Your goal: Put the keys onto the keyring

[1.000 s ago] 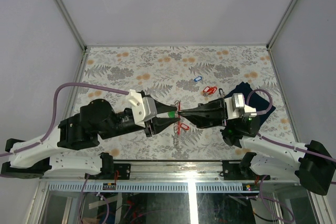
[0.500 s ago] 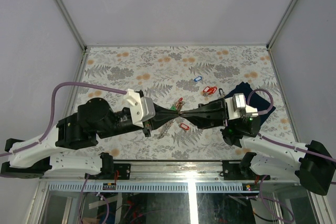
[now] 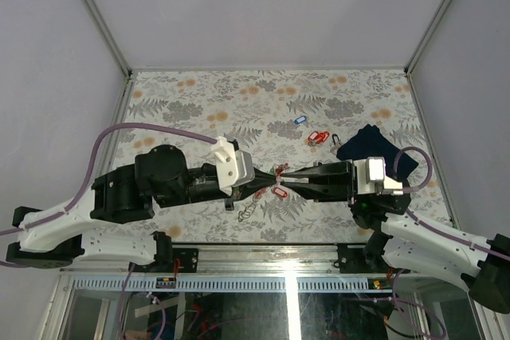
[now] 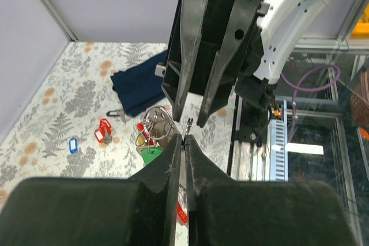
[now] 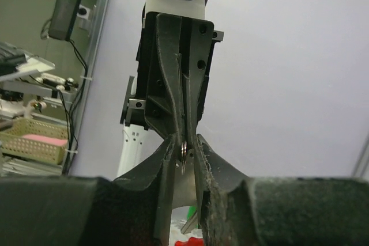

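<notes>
A thin metal keyring (image 5: 184, 149) shows edge-on between the two gripper tips above the table's middle. My left gripper (image 4: 185, 137) is shut on it from the left. The right gripper (image 5: 184, 140) faces it tip to tip, its fingers slightly apart around the ring, with a gap on the right side. A bunch of rings (image 4: 155, 126) with a green tag (image 4: 151, 155) and red tags hangs below the meeting gripper tips. In the top view, red-tagged keys (image 3: 279, 191) lie under the meeting tips of the left gripper (image 3: 269, 175) and right gripper (image 3: 285, 174).
Farther back on the floral table (image 3: 191, 101) lie a blue-tagged key (image 3: 300, 119) and a pair of red-tagged keys (image 3: 319, 137). A dark navy folded cloth (image 3: 368, 142) sits at the right, beside the right arm. A small chain or ring cluster (image 3: 248, 211) hangs from the held bunch.
The left gripper has closed on the ring and the right gripper has come slightly open. The right tip has shifted right and toward the near edge, and the right arm has drawn back.
</notes>
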Motion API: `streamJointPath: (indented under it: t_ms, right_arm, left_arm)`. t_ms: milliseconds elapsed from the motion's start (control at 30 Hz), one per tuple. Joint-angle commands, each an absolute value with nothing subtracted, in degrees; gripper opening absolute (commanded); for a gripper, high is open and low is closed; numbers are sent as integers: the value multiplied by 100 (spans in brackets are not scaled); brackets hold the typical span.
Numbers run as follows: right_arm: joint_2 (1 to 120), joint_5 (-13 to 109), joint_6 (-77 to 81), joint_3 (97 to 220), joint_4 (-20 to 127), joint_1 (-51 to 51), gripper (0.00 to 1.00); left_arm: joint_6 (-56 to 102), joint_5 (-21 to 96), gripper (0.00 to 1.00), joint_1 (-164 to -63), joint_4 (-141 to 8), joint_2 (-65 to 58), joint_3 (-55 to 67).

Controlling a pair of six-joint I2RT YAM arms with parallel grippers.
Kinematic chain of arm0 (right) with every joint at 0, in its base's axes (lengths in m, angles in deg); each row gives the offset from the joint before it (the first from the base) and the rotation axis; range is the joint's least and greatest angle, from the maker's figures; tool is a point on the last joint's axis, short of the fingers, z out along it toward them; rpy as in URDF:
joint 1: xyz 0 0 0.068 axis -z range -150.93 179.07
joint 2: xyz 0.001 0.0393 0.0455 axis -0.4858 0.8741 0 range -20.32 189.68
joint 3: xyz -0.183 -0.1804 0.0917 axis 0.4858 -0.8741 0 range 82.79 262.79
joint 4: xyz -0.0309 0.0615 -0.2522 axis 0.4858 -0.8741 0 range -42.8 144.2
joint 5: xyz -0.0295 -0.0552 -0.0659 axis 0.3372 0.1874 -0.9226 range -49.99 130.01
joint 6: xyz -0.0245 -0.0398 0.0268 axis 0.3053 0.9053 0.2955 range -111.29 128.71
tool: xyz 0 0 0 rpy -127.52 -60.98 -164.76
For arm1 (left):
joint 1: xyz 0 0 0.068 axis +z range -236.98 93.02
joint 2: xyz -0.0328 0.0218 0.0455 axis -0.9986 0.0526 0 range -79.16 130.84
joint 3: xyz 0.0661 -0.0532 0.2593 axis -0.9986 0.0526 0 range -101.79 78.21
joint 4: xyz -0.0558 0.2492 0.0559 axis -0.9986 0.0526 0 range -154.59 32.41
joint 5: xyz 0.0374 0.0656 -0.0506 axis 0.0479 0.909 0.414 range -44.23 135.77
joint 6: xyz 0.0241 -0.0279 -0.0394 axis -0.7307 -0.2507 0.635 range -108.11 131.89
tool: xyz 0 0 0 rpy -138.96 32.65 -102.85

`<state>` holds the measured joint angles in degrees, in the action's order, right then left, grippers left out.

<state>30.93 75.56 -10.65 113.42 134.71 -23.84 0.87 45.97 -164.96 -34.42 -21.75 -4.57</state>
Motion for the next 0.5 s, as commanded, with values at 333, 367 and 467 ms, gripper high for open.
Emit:
streamJointPath:
  t_ms: [333,367,467]
  right_arm:
    - [2399,7786,615,11473,11002,-2433,23]
    - [2386,7794,651,11477,10932,-2429,22]
    - [2331,7798,742,11478,10765,-2431,21]
  left_arm:
    - [-50,4482,0,-16519,-2923,-1874,-1035]
    - [-56,4489,0,-16518,-2906,-1865,-1051]
    - [-67,4522,0,-16523,-2870,-1871,-1081]
